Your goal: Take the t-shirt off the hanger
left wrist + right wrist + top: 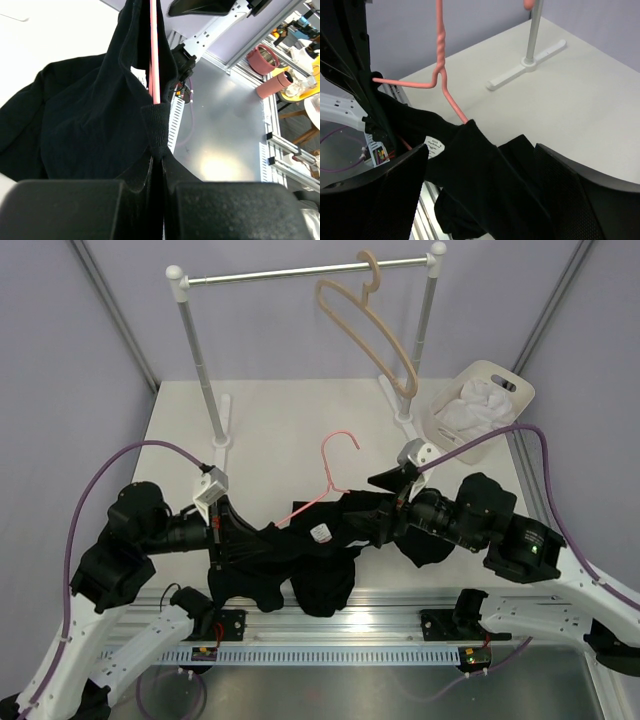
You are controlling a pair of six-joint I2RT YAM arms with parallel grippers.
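Arms both reach inward high over the near table edge, wrists about level, facing each other. Left gripper (162, 186) is clamped shut on a fold of the t-shirt (315, 575), with the hanger (440, 45) wire running out of the pinch toward the right gripper. Right gripper (481, 150) has its fingers spread wide, black fabric lying between them, not pinched. The shirt is bunched between the two grippers, white label (434, 146) showing, its lower part drooping at the near edge. The hanger hook sticks out toward the table (270, 420) middle. Basket (505, 375) at the far right corner holds a white cloth (478, 405). Rack (300, 277) along the far edge carries a beige hanger (375, 278). Bare tabletop lies between rack and shirt.
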